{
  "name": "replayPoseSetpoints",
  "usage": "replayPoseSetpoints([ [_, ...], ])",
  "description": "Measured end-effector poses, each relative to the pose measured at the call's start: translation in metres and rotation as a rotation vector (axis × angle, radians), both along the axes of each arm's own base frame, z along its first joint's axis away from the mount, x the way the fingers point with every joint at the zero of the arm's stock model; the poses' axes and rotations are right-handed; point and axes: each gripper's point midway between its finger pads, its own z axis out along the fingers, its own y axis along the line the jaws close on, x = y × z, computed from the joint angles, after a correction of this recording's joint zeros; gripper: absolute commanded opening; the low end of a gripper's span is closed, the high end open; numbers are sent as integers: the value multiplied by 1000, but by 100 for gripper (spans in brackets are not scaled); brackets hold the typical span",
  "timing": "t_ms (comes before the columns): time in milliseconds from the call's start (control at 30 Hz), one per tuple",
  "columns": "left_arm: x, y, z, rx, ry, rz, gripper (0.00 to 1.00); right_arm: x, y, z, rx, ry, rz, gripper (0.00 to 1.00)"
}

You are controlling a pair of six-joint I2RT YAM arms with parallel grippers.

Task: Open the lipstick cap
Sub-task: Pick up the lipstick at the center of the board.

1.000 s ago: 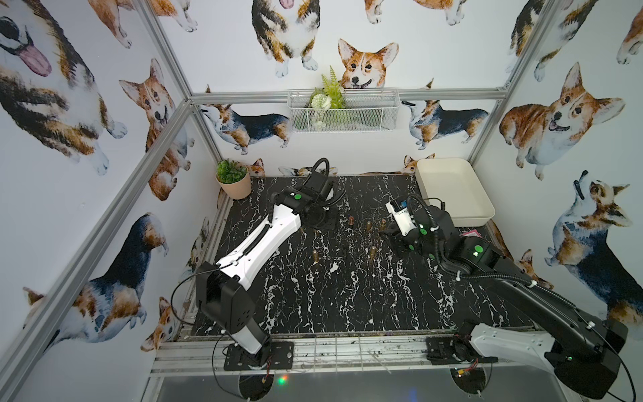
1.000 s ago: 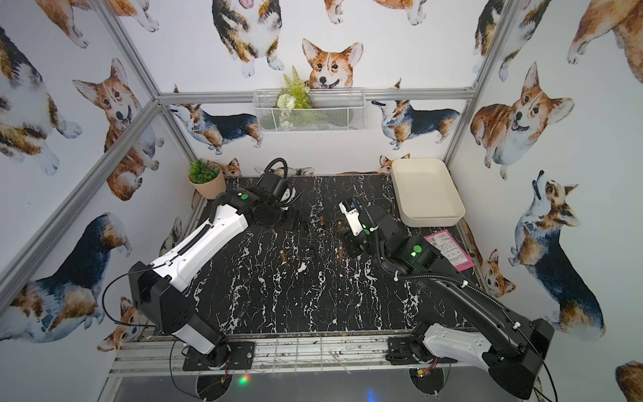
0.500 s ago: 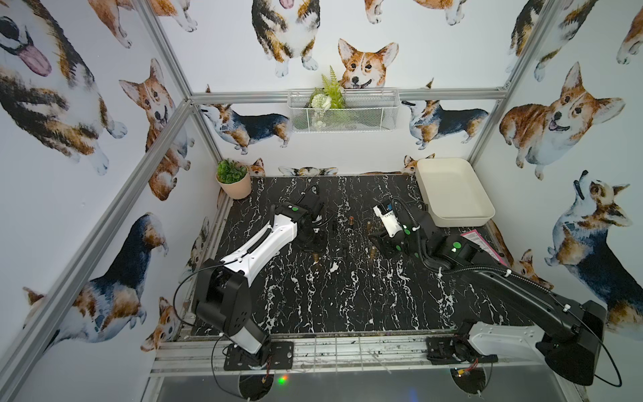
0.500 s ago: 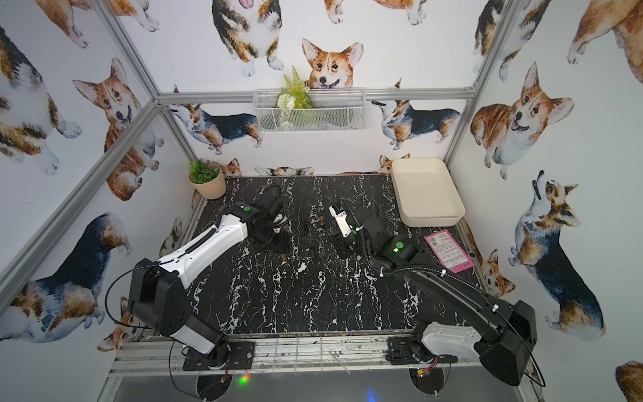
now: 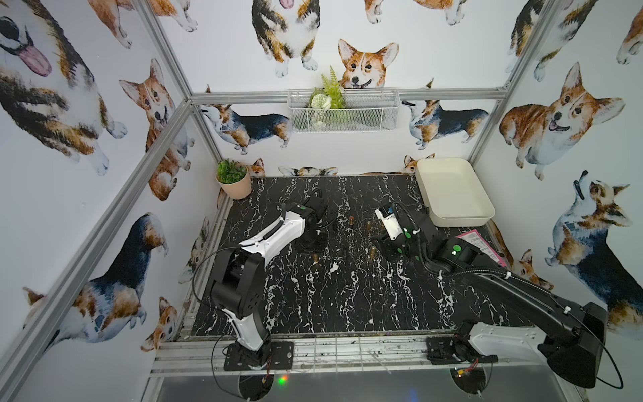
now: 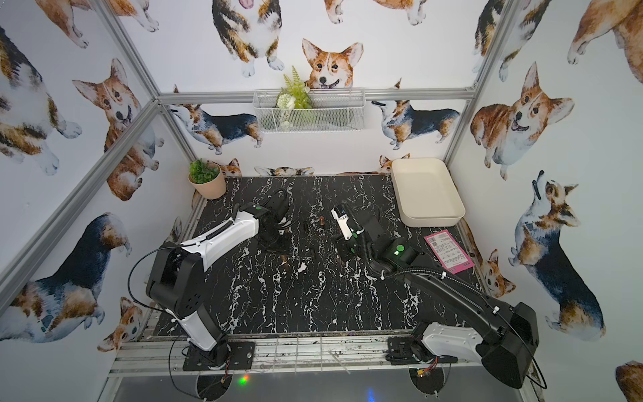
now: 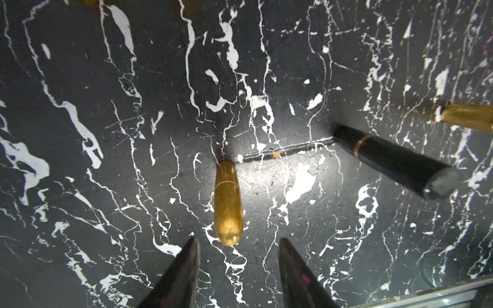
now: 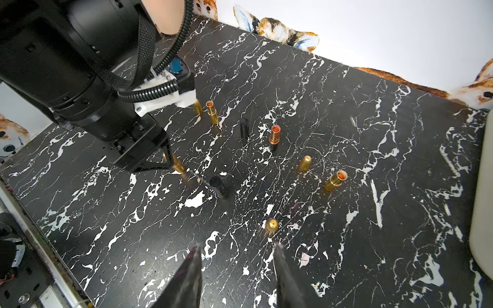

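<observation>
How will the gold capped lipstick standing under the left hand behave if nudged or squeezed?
The gold capped lipstick stands tall on a narrow base, so an off-centre touch from the left hand would probably tip it. Its round, glossy shell looks rigid but likely slippery; once down, it would probably roll on the flat marble tabletop.

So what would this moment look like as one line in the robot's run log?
phase: approach | left gripper: open, at capped gold lipstick | right gripper: open, empty, above table | status: unopened
</observation>
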Motion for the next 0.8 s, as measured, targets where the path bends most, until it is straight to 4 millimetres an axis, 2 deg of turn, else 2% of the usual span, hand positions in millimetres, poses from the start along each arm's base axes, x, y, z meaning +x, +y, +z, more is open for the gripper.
replayPoseSetpoints([
  [200, 5, 2, -11, 18, 14, 2, 44, 1, 0, -5, -14, 4, 4, 45],
  [467, 17, -3, -17, 25, 14, -6, 43, 0, -1, -9, -30, -3, 11, 45],
  [800, 17, 0, -21, 43, 34, -4, 39, 1, -3, -9, -33, -17, 2, 45],
])
